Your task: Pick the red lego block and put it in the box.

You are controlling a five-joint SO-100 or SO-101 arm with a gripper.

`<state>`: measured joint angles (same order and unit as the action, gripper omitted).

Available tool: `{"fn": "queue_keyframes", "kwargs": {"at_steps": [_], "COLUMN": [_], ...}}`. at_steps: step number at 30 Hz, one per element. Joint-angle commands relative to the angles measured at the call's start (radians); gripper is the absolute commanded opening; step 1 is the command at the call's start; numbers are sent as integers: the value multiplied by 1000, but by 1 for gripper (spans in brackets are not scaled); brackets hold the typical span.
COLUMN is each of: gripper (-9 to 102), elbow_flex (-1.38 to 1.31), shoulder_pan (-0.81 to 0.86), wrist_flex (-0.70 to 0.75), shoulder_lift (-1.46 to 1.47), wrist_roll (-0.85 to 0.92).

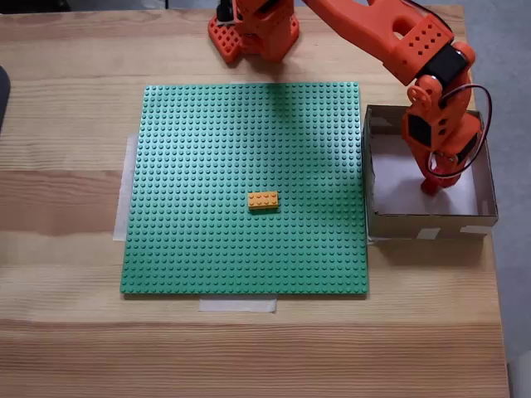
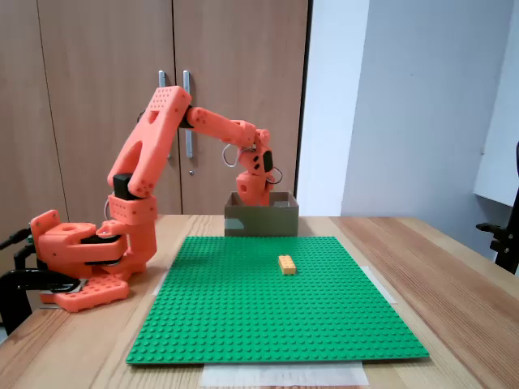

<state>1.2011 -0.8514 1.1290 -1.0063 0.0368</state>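
Note:
The orange arm reaches over the box (image 1: 375,176), a brown cardboard box with low walls and a white bottom, standing right of the green baseplate (image 1: 207,166). My gripper (image 1: 431,184) points down inside the box, near its white floor. A small, deeper red piece at the fingertips looks like the red lego block (image 1: 432,187). The jaws are too small and foreshortened to show whether they grip it. In the other fixed view the gripper (image 2: 258,194) dips behind the wall of the box (image 2: 261,220), and its tips are hidden.
An orange-yellow brick (image 1: 263,200) sits on the baseplate slightly right of centre, also seen as the orange-yellow brick (image 2: 286,264). The arm's base (image 1: 253,29) stands at the far table edge. Pale tape holds the baseplate to the wooden table (image 1: 66,207).

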Motion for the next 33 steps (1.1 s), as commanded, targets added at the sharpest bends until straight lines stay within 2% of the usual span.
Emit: {"fn": "queue_keyframes", "kwargs": {"at_steps": [1,16,33], "gripper": [14,16,9], "elbow_flex": [-38,-118,178], "shoulder_pan": [0,-11,55], "wrist_flex": [12,69,-66], "shoulder_lift": [-8,-91,-457], "wrist_roll": [-9,-34,61]}}
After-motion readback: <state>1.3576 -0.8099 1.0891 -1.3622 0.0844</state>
